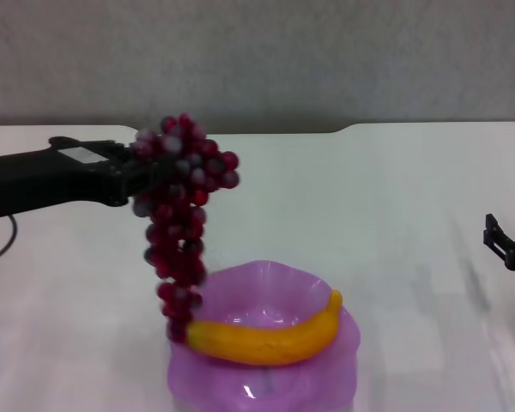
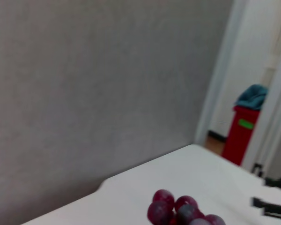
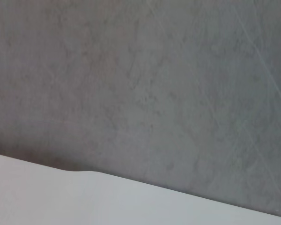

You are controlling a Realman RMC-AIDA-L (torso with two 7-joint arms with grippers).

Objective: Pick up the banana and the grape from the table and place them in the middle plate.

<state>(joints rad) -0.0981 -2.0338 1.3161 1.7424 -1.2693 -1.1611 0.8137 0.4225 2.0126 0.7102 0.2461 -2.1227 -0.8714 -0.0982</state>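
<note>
My left gripper [image 1: 144,176] is shut on the top of the grape bunch [image 1: 178,223] and holds it in the air, so the bunch hangs down with its lower end at the left rim of the purple plate [image 1: 326,360]. A few grapes [image 2: 180,213] show in the left wrist view. The yellow banana [image 1: 270,336] lies in the plate. My right gripper [image 1: 502,245] is at the right edge of the head view, low over the white table [image 1: 369,197], away from the plate.
A grey wall stands behind the table's notched far edge. In the left wrist view a red bin [image 2: 243,133] with a teal cloth stands off the table, and the right gripper [image 2: 274,199] shows far off.
</note>
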